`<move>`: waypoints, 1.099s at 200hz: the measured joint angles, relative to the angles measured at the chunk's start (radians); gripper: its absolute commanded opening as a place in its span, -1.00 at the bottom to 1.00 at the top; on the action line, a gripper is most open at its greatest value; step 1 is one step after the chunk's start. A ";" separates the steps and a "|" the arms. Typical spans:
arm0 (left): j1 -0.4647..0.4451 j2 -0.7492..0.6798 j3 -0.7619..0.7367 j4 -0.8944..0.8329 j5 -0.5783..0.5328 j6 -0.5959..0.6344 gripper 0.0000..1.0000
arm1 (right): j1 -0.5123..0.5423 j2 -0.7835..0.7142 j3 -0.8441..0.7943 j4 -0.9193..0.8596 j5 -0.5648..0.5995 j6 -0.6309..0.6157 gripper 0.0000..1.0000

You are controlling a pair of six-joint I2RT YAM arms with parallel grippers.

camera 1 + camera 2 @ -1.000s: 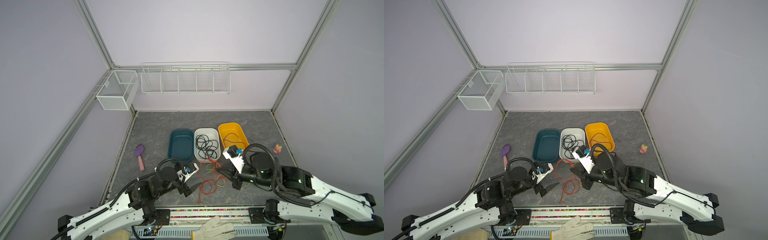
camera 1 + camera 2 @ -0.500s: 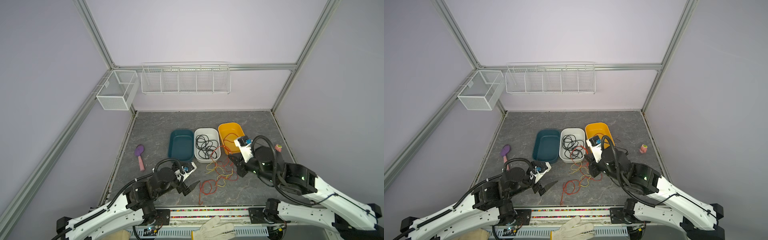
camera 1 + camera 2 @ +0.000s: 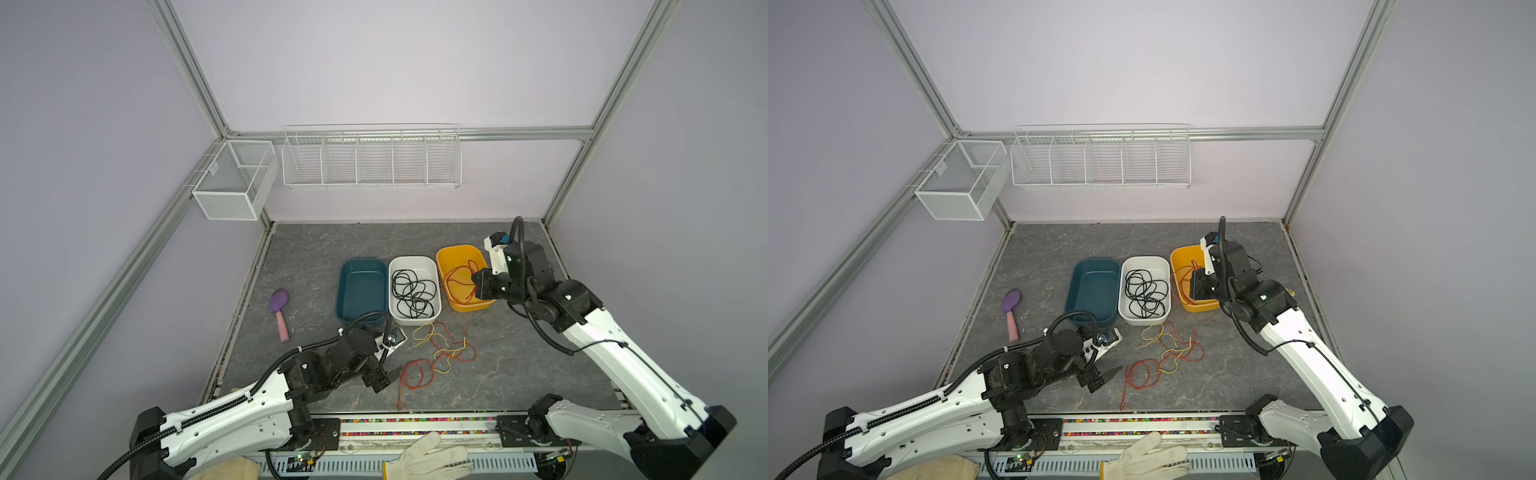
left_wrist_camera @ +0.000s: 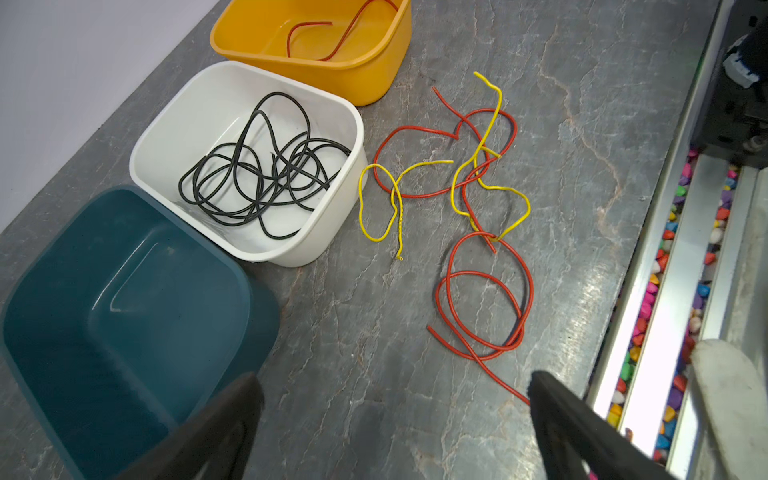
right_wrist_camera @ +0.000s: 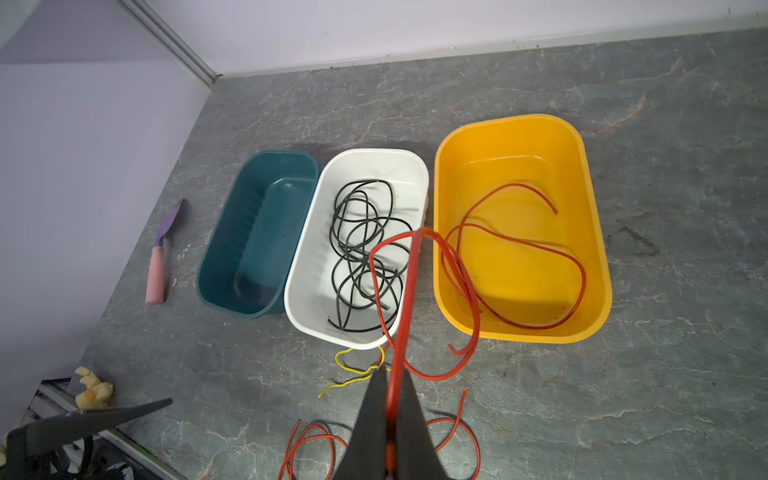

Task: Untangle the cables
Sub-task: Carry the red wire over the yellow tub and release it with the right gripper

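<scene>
arms (image 3: 232,415): white shells, black joints, small screw holes | hoses (image 3: 368,315): black, corrugated | wrist camera mounts (image 3: 494,253): white, blue detail

left gripper (image 4: 395,380): fingers cut by edge | glove (image 3: 428,455): cut by edge

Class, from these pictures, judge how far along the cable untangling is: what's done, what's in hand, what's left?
Done: the black cable lies alone in the white bin. In hand: the right gripper is shut on a red cable over the yellow bin, where red loops lie. Left: a red-and-yellow tangle lies outside the bins near the open left gripper; the teal bin is empty.
</scene>
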 measured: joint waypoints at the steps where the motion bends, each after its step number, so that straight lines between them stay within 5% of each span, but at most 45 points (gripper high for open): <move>1: 0.000 0.000 0.000 0.000 0.000 0.000 0.99 | -0.003 0.002 0.001 0.000 -0.002 0.000 -0.88; 69: 0.000 -0.015 -0.016 0.014 -0.041 0.010 0.98 | -0.154 0.249 0.077 0.026 -0.076 0.018 -0.87; 136: 0.000 0.020 -0.016 0.018 -0.052 0.021 0.97 | -0.165 0.488 0.128 0.048 -0.080 0.019 -0.86; 220: 0.000 0.039 -0.016 0.023 -0.051 0.028 0.98 | -0.166 0.575 0.150 0.044 -0.066 0.018 -0.75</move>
